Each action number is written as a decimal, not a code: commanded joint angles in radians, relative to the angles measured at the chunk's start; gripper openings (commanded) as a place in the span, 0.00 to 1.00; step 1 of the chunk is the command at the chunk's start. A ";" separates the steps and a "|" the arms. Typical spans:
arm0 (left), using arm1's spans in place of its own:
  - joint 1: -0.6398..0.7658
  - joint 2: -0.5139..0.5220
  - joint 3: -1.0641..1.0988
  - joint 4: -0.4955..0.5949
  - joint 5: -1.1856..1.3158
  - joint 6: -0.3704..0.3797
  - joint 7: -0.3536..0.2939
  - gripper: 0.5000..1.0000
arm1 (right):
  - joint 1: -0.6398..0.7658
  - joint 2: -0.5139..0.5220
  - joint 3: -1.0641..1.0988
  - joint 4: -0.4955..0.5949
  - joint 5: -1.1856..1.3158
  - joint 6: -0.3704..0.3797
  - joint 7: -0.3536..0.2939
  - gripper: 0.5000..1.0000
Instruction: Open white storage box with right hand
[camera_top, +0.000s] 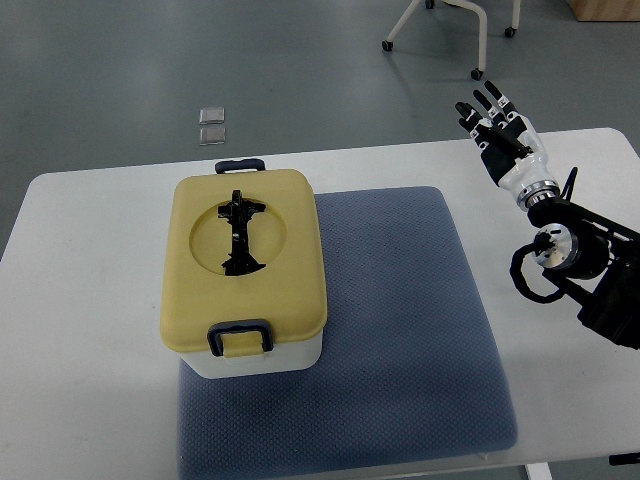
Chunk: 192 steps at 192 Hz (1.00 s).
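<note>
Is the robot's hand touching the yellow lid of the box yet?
Apart. The top view shows the right hand open far right of the yellow lid, with blue mat between them.

A: Is there free room between the right hand and the storage box?

B: Yes. From the box toward 3 o'clock lies only bare blue mat and white table.

A: Any obstacle?

B: Only the box itself, with latches at 12 and 6 o'clock.
</note>
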 joint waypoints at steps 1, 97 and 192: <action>0.000 0.000 0.000 -0.001 0.000 0.000 0.000 1.00 | 0.003 -0.001 0.000 -0.004 0.001 0.000 0.000 0.86; 0.000 0.000 0.000 -0.001 0.000 0.000 0.000 1.00 | 0.054 -0.021 -0.023 -0.005 -0.022 0.000 -0.003 0.86; 0.000 0.000 0.000 -0.001 0.000 0.000 0.000 1.00 | 0.214 -0.064 -0.238 0.004 -0.189 -0.009 0.002 0.86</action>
